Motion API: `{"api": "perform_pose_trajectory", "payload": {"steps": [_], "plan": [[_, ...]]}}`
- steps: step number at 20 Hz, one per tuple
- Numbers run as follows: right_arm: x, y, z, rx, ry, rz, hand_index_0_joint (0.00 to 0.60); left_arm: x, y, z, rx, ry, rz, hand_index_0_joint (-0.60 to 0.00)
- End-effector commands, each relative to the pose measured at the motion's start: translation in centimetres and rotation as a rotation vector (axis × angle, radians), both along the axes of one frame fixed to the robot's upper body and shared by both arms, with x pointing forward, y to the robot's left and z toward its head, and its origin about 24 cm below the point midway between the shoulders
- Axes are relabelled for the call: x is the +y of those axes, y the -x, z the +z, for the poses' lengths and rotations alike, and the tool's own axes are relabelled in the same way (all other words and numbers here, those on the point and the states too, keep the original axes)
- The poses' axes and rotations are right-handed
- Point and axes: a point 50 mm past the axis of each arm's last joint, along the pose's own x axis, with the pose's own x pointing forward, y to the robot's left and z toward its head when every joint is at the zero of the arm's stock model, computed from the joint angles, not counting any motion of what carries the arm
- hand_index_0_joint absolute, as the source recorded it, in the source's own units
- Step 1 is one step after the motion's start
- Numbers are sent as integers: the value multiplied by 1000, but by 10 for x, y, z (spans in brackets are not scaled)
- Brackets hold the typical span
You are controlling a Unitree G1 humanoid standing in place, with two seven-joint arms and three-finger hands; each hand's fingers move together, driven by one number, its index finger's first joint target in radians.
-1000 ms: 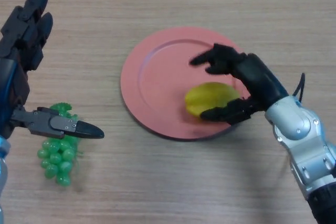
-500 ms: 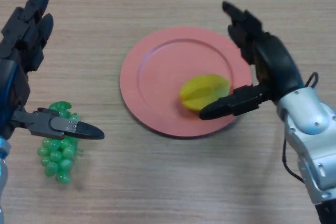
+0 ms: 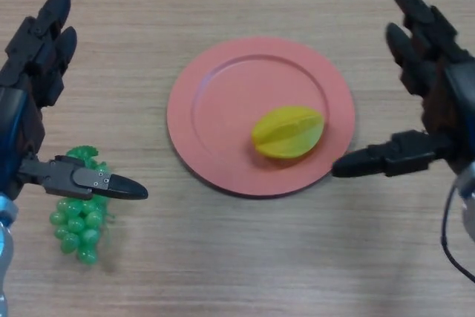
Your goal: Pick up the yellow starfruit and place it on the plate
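Note:
The yellow starfruit [image 3: 288, 132] lies on the red plate [image 3: 223, 102], right of the plate's middle. My right hand [image 3: 434, 102] is open with straight fingers, off the plate to its right; its thumb tip is just outside the plate's right rim. It holds nothing. My left hand [image 3: 30, 94] is open at the far left, its thumb reaching out over the green grapes.
A bunch of green grapes [image 3: 78, 213] lies on the wooden table [image 3: 245, 257] at the lower left, partly under my left thumb.
My right hand has let go of the starfruit, opened and drawn back to the right, off the plate. The starfruit stays on the plate. The left hand has not moved.

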Motion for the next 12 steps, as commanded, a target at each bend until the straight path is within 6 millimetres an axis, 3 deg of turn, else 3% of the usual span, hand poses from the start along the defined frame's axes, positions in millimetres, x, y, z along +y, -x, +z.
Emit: {"api": "perform_pose_trajectory", "payload": {"steps": [1, 5, 12], "plan": [[-14, 13, 37, -198, 1, -24, 0, 9, 9, 31, -197, -1, 37, 0], [-21, 23, 33, -184, 39, -51, 0, 9, 10, 32, -210, 33, 41, 0], [-11, 29, 39, -207, 90, -23, 0, 10, 13, 34, -182, 53, 60, 0]]}}
